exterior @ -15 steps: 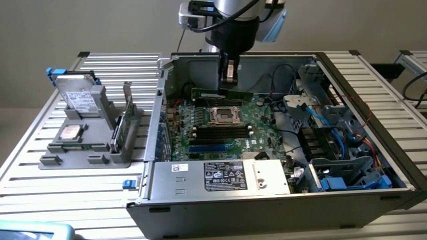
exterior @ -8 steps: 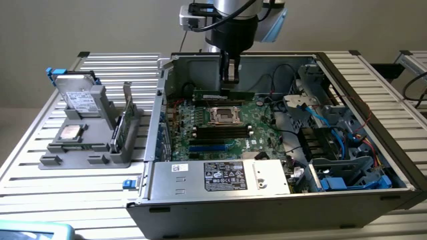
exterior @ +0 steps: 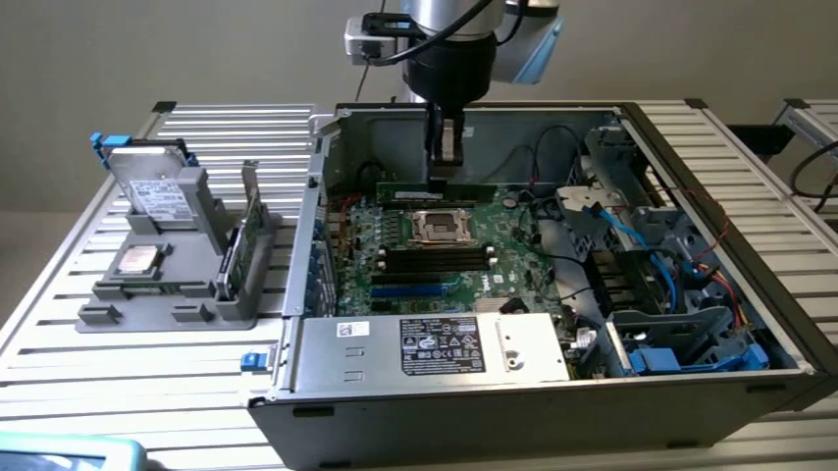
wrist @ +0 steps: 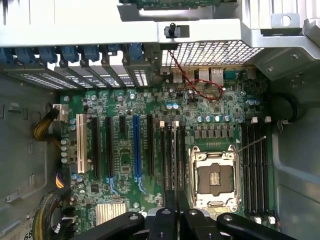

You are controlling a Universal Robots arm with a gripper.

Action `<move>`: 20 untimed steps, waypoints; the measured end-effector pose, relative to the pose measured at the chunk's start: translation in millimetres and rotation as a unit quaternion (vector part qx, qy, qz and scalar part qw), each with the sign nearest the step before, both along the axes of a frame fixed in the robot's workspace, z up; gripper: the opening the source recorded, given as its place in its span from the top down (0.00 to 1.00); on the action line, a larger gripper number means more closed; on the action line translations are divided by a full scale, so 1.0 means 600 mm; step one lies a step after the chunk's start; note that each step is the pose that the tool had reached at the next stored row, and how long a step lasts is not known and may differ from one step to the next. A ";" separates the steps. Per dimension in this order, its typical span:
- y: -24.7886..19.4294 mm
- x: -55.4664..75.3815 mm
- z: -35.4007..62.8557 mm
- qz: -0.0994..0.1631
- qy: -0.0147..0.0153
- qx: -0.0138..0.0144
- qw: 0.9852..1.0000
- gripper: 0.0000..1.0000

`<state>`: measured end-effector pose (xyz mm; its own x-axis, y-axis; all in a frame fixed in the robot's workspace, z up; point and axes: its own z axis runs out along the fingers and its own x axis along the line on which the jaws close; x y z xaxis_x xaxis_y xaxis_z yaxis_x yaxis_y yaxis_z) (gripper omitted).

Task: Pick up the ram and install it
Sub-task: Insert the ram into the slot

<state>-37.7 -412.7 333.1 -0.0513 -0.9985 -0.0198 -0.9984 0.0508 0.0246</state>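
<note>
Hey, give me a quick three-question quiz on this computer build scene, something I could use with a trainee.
1. True or false: the hand grips the ram inside the open case.
2. The CPU socket is: A) under a fan, B) bare, C) outside the case.
3. Fill in: the hard drives stand in a grey holder on the exterior view's ___ of the case.
Key: 1 true; 2 B; 3 left.
</note>
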 end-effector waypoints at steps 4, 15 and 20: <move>0.0022 -0.001 -0.009 0.007 -0.004 -0.001 1.000 0.88; -0.0014 -0.006 -0.041 0.006 -0.007 0.003 1.000 0.88; -0.0069 -0.006 -0.055 0.006 -0.008 0.008 1.000 0.88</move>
<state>-41.1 -416.8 300.3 -0.0382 -0.9986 -0.0366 -0.9992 0.0379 0.0088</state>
